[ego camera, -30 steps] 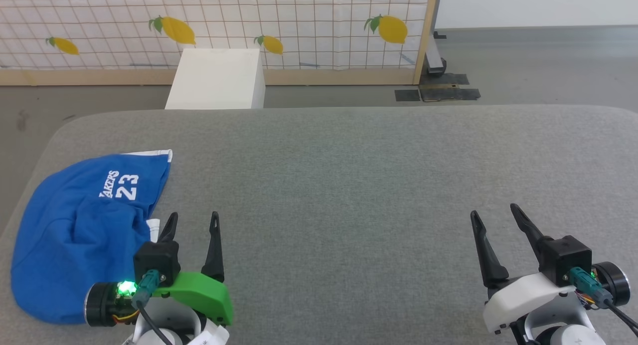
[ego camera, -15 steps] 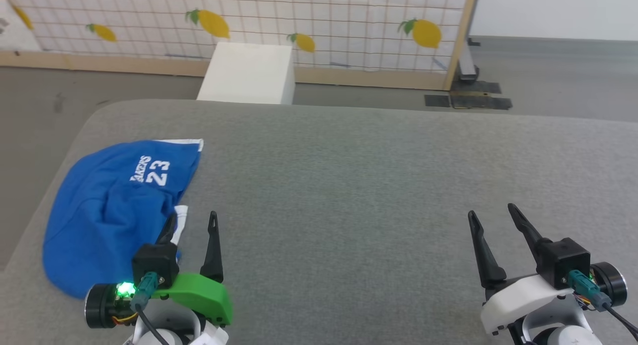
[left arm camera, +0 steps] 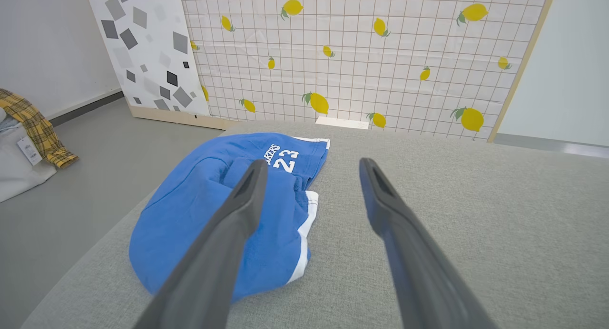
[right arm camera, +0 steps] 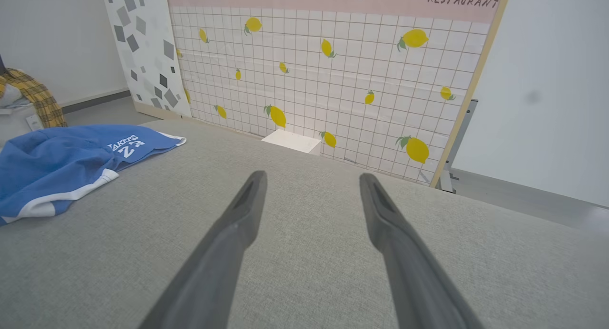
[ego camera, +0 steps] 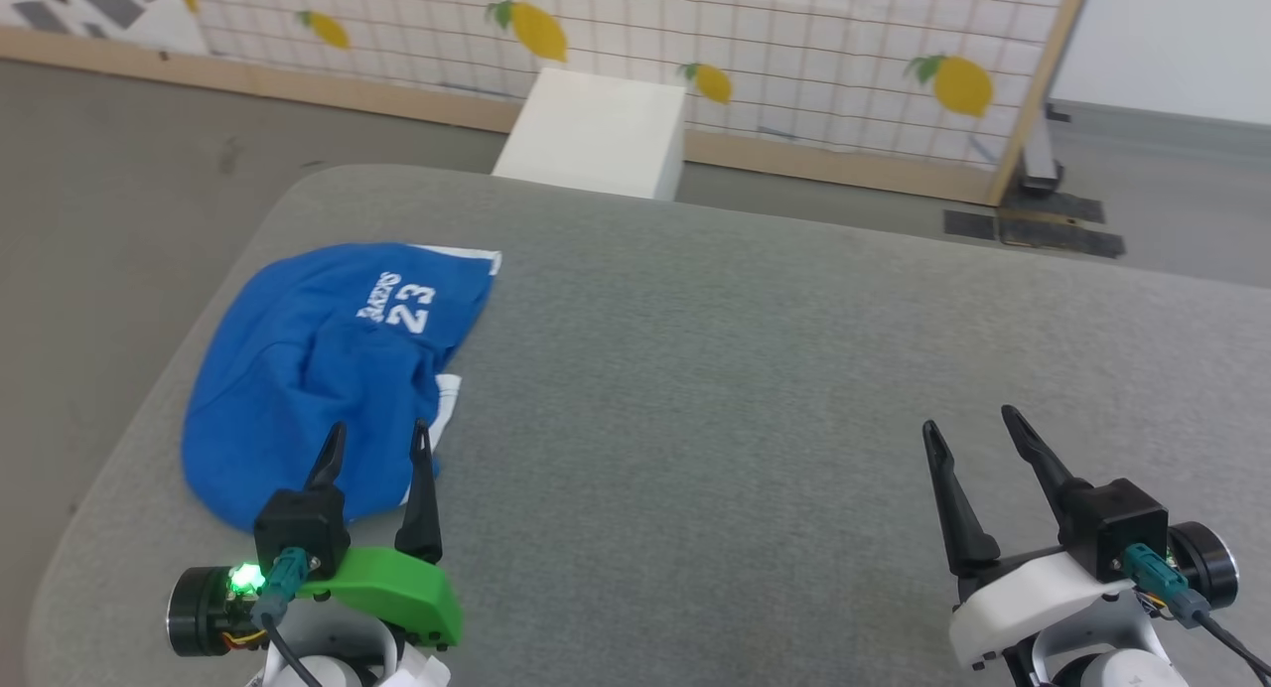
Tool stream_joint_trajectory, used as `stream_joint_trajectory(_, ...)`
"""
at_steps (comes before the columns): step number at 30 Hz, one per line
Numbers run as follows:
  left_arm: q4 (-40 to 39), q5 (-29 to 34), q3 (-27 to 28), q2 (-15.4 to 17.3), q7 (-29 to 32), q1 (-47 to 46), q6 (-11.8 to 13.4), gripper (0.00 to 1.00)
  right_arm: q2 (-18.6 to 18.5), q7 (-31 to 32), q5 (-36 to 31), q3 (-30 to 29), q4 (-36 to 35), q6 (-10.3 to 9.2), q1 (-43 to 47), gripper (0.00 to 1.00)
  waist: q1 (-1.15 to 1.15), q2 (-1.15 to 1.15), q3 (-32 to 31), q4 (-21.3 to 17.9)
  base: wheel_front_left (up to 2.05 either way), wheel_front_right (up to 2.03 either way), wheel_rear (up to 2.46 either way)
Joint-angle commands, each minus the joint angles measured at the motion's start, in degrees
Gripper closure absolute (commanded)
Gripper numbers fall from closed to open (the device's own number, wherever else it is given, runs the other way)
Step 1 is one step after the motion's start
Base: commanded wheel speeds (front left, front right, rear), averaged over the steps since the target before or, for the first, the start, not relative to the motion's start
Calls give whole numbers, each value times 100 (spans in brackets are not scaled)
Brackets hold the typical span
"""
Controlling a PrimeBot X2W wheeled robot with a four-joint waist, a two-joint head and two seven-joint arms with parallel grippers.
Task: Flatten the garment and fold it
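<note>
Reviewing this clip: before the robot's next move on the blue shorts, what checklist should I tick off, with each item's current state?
1. Left gripper open and empty: ok, spread wide, nothing between.
2. Right gripper open and empty: ok.
3. Garment wholly on the grey surface: ok, though close to its left edge.
4. Garment flat: not ok, bunched with creases, white trim turned out.
5. Left fingers clear of the cloth: ok, well above it; they only seem to overlap its near edge in the head view.
6. Right gripper near the garment: not ok, far off to the right over bare surface.
</note>
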Motion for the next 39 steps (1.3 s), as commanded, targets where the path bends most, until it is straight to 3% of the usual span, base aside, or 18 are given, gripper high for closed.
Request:
stream_joint_trajectory(1,16,-32,-18,60,-53,-79,27,0,7,-64,27,16,29,-4,-107,0,0,0,-9,224,0,0,0)
stream_joint_trajectory(11,-3,-108,-14,107,-171,10,93,0,8,-173,68,139,113,-5,-178,0,0,0,-30,635,0,0,0)
stream_joint_trajectory(39,87,-355,-79,164,-499,45,256,0,11,-443,119,367,236,-7,-291,0,0,0,51,1290,0,0,0)
